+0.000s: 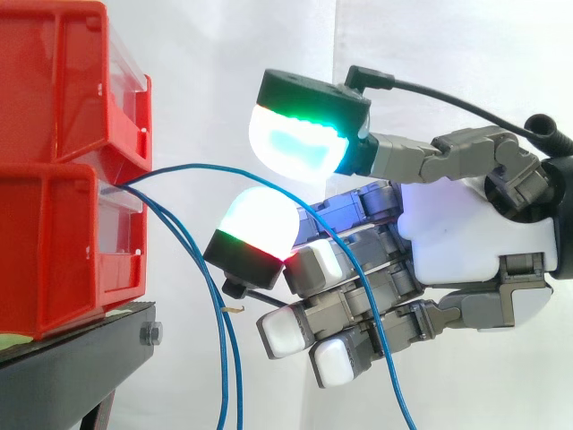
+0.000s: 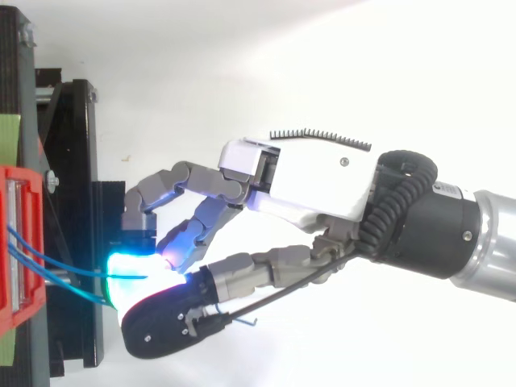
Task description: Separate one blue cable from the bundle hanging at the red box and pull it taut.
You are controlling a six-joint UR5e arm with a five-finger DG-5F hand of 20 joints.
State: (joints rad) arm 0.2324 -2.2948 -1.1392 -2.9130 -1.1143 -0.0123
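**One blue cable threaded between the pads, pinch not yet made**

The separating step looks nearly done and the pull has not begun. A single blue cable (image 1: 224,170) leaves the seam between the upper bin (image 1: 54,81) and the red box (image 1: 54,233), arcs out past the right edge of the black stand (image 1: 72,367), and runs into the hand (image 1: 457,233). The rest of the bundle (image 1: 220,358) hangs straight down just off that edge, well clear of the chosen strand. The arc is slack, so nothing is taut.

The fingers (image 1: 258,224) are half curled and loose. The green-lit upper pad (image 1: 300,143) and the white pad below it stand apart with a visible gap. The cable passes through that gap, then drops across the front of the lower fingers and on down. It seems to lie against the lower pad, but from the side I cannot be sure it touches. From above, the glow around the pads in front of the hand (image 2: 314,181) hides the contact.

As I judge it, the next move is to bring the two pads together on the strand. Then the hand should draw away from the red box, in line with the cable's exit, until the arc straightens. If the pull starts before the pinch is firm, the strand would likely slide off.
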